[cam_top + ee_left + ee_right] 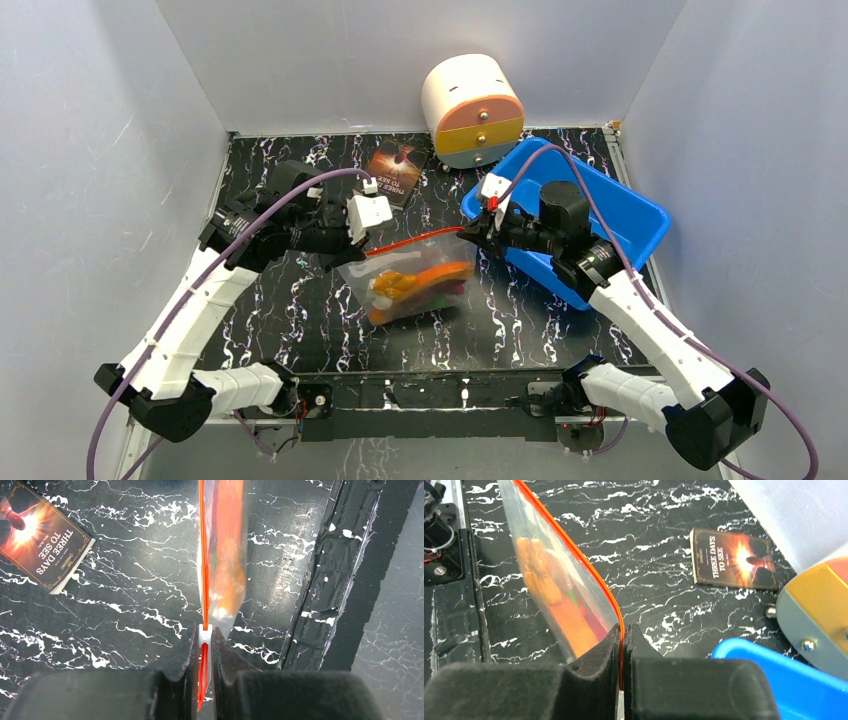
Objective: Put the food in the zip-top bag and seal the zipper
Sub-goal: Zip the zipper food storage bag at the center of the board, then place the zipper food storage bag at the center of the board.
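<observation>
The clear zip-top bag [415, 280] hangs between my two grippers above the black marbled table. The food [420, 283] is inside it: orange pieces, some green and magenta; it shows blurred in the left wrist view [230, 545] and the right wrist view [549, 590]. The red-orange zipper [415, 243] runs taut along the bag's top edge. My left gripper [350, 258] is shut on the zipper's left end, with the white slider [205, 634] at its fingertips [205, 642]. My right gripper [472, 232] is shut on the zipper's right end [621, 630].
A dark paperback book [398, 166] lies at the back of the table, also in the left wrist view [45, 535] and right wrist view [734, 559]. A blue bin [640, 215] stands under my right arm. A white, orange and grey round container [472, 110] stands behind it.
</observation>
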Action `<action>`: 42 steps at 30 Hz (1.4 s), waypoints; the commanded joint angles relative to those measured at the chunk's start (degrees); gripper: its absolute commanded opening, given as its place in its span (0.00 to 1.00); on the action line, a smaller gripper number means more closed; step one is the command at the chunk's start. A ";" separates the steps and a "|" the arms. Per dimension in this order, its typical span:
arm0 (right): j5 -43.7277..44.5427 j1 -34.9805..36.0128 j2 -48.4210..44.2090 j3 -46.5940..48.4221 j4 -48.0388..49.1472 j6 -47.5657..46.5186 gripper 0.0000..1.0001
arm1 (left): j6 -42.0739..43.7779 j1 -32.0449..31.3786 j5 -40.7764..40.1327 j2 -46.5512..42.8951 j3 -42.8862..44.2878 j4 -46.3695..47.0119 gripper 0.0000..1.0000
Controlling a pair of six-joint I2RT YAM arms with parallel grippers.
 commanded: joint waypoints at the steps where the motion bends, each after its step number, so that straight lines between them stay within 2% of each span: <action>1: 2.96 -2.55 -2.77 0.70 -2.88 -0.96 0.00 | 0.10 0.70 -2.87 -3.16 -0.89 -4.75 0.00; 13: 2.98 -8.71 -8.96 -3.91 -5.31 3.46 0.00 | 0.66 0.68 -5.14 -6.62 -5.28 -6.39 0.00; 20: 0.38 -9.00 -8.29 -0.32 -8.41 2.27 0.00 | -1.13 0.66 -6.16 -7.03 -5.07 -6.20 0.00; 24: -2.11 -9.00 -6.73 0.14 -7.72 1.51 0.00 | -1.48 0.69 -6.74 -6.96 -6.86 -5.09 0.00; 26: -0.38 -9.02 -5.49 -0.39 -6.20 0.87 0.00 | -1.59 0.65 -7.65 -6.42 -7.73 -3.84 0.00; 28: 1.87 -9.00 -4.20 -0.76 -2.67 1.20 0.05 | -2.72 0.69 -9.36 -5.69 -8.40 -1.67 0.00; 31: 4.27 -9.00 -1.24 0.27 2.05 2.38 0.21 | -5.42 0.71 -11.50 -4.31 -9.50 3.09 0.00; 36: 3.73 -9.00 2.47 2.69 4.72 5.77 0.41 | -10.56 2.02 -14.58 0.18 -9.14 8.19 0.00; 39: 3.76 -9.00 1.92 2.23 6.55 8.03 0.53 | -13.14 4.38 -14.98 3.63 -8.20 9.98 0.00; 42: 5.41 -9.01 0.80 2.70 6.86 9.55 0.60 | -16.38 8.79 -13.75 6.41 -7.24 11.95 0.00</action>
